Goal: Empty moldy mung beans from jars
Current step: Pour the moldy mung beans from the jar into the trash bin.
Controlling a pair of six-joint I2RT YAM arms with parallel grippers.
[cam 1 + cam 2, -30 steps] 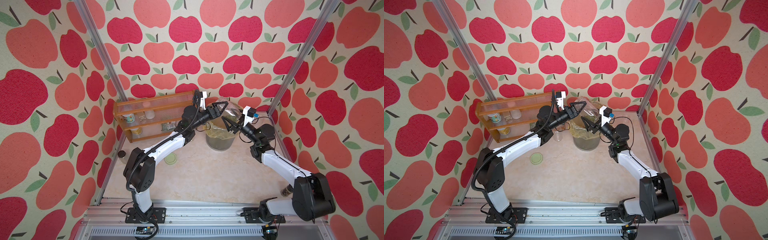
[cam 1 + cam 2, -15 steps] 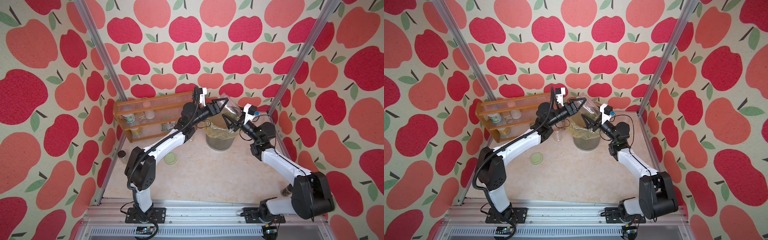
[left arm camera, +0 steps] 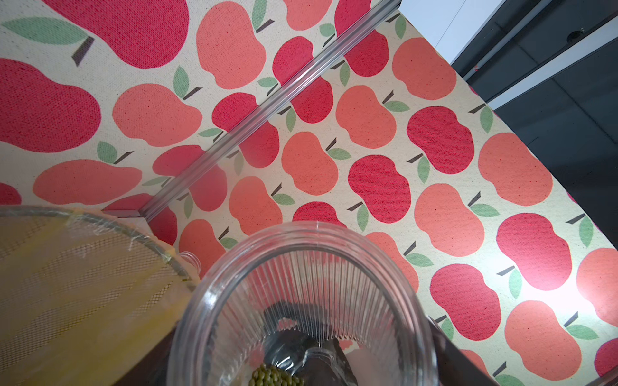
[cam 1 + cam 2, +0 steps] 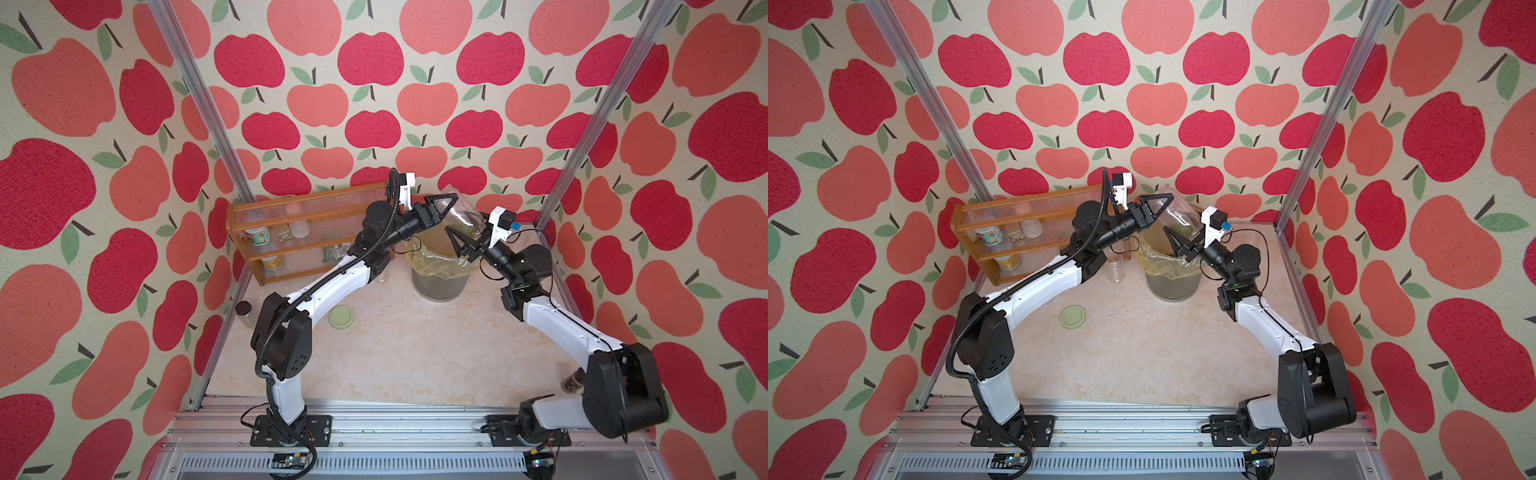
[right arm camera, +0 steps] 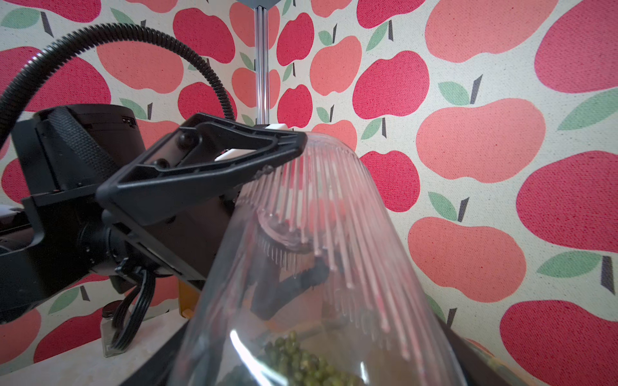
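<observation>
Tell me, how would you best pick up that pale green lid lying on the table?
I'd pinch the pale green lid across its rim, coming straight down from above. It lies flat on the table, a thin disc, so probably only its edge offers purchase, and nothing crowds it.

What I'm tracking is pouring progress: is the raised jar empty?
Not empty: mung beans lie inside the tipped jar, above the lined bin.

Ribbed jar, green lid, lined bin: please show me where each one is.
ribbed jar (image 4: 462,208): in a top view, on its clear side wall.
green lid (image 4: 341,317): in a top view, on the middle of its top.
lined bin (image 4: 440,287): in a top view, on its outer wall.
</observation>
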